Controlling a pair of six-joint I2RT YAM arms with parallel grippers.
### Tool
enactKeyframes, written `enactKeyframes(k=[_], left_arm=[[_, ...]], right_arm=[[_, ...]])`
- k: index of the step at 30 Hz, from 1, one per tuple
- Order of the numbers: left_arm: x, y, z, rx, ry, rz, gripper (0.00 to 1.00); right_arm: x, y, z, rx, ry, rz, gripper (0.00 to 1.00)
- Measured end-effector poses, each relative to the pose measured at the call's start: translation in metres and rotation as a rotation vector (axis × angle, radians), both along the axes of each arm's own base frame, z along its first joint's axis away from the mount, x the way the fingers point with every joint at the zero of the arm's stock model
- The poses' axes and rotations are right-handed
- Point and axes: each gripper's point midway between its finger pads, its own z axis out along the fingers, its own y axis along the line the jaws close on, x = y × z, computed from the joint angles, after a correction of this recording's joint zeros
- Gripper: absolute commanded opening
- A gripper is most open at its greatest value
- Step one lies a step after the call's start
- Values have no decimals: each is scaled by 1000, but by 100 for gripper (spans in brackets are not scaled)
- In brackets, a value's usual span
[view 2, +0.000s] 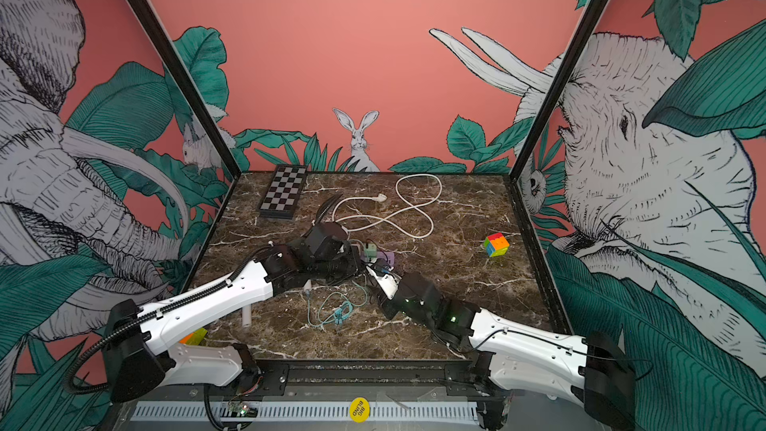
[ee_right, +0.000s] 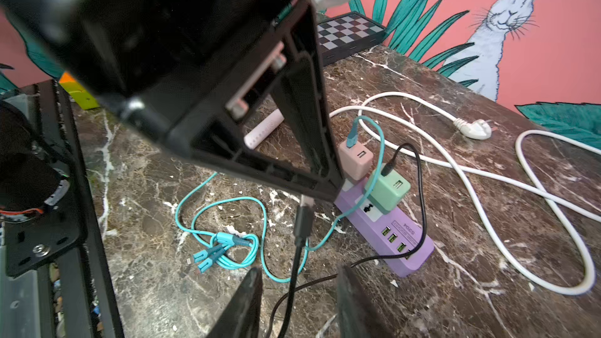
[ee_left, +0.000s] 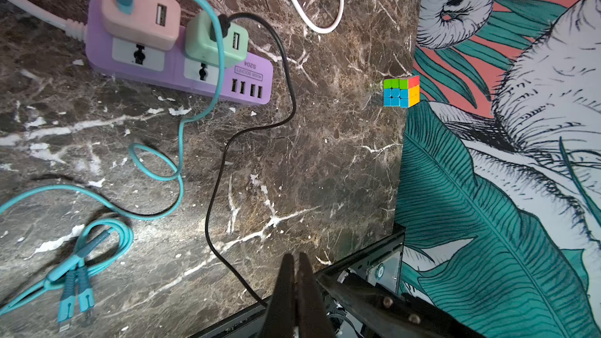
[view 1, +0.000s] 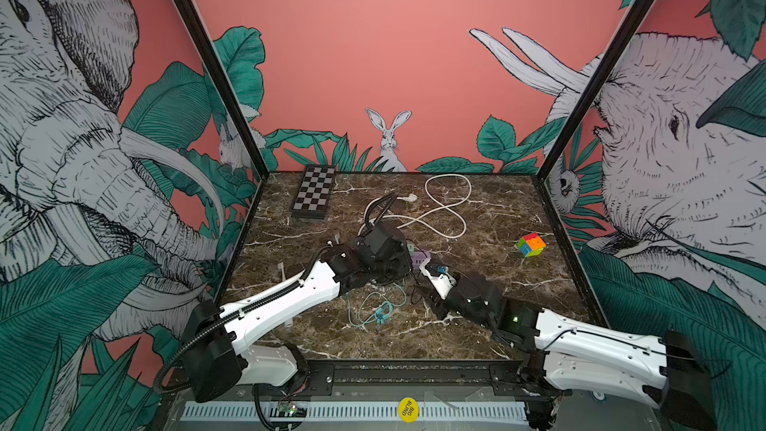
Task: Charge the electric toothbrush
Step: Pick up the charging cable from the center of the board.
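Both arms reach in low from the near edge, the left from 7 o'clock and the right from 5 o'clock, meeting near the middle of the surface [view 1: 530, 292]. A cube [view 2: 192, 335], mostly hidden, sits under the left arm at 7 o'clock. The one toothbrush [ee_right: 263, 128] lies flat beneath the left forearm at about 8 o'clock, behind and apart from both end effectors. A teal cable [view 1: 379, 313] lies coiled at 6 o'clock of the centre. The right end effector [ee_right: 299, 269] points toward 11 o'clock, released, its jaws standing either side of the black cable [ee_left: 218, 173] without gripping it. Just beyond, the left end effector [ee_left: 294, 256] is clenched on that cable's plug end, its wrist bent toward the right arm. Next comes one purple strip [ee_left: 182, 69] carrying two adapters: the pink adapter [ee_left: 140, 21] takes the teal cable and the green adapter [ee_left: 216, 39] takes the black. A second cube [view 1: 531, 244] sits at 3 o'clock. A white cord [view 1: 447, 209], the third cable, loops toward 12 o'clock, and one chessboard [view 1: 313, 192] lies at 11 o'clock.
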Motion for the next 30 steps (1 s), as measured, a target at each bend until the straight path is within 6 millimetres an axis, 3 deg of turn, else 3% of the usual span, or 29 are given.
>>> enactKeyframes(k=[10, 21, 30], left_arm=[[0, 4, -2, -7, 16, 22, 0], [0, 6, -3, -6, 21, 30, 0], [2, 11, -3, -8, 18, 55, 0]], right_arm=[[8, 6, 7, -22, -124, -69, 31], [5, 17, -7, -87, -154, -52, 26], [11, 27, 3, -114, -205, -80, 23]])
